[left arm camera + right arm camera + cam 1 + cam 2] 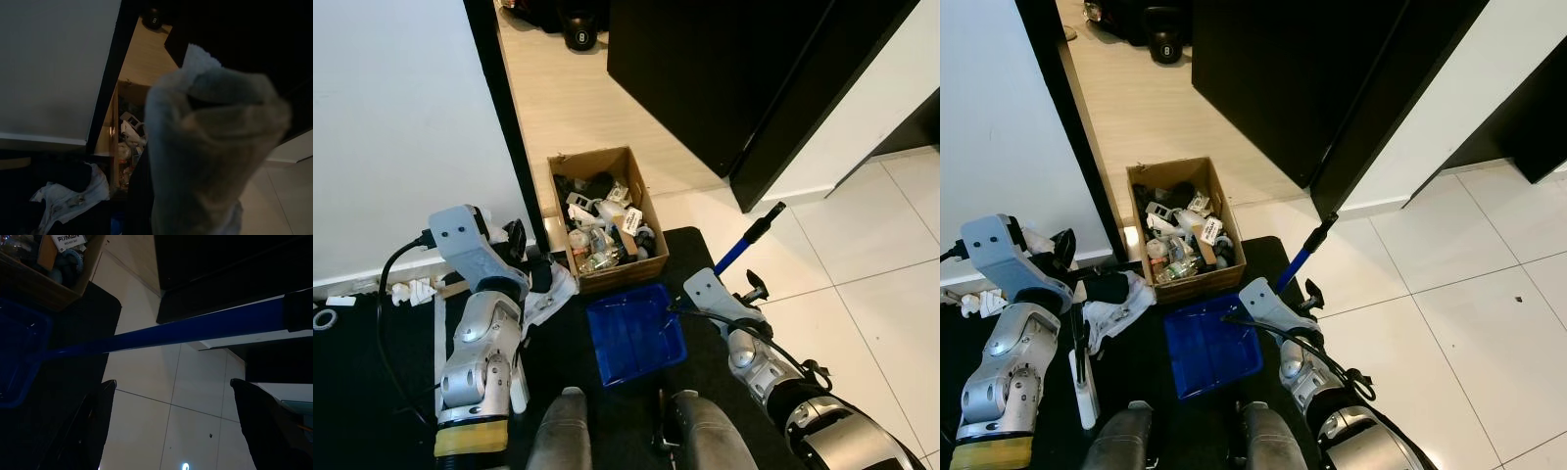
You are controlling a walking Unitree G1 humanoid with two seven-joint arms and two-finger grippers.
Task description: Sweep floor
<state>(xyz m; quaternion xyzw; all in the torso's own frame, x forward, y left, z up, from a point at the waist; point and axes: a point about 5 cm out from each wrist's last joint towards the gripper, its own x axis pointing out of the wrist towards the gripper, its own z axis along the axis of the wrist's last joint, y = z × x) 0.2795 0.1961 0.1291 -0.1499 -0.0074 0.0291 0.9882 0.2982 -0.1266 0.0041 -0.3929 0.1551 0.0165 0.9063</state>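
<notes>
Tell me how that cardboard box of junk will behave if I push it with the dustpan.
The cardboard box is piled to its rim with mixed clutter, so it probably resists and drags rather than glides. Its flaps stand open and the walls look thin, so the pushed side may buckle. Wide and low, it seems unlikely to tip. The blue dustpan looks like light plastic and might flex first.

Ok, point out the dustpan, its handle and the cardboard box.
dustpan (634, 338), left eye view, middle of the blue tray.
handle (1299, 259), right eye view, blue shaft below the black grip.
box (616, 273), left eye view, near cardboard wall.
</notes>
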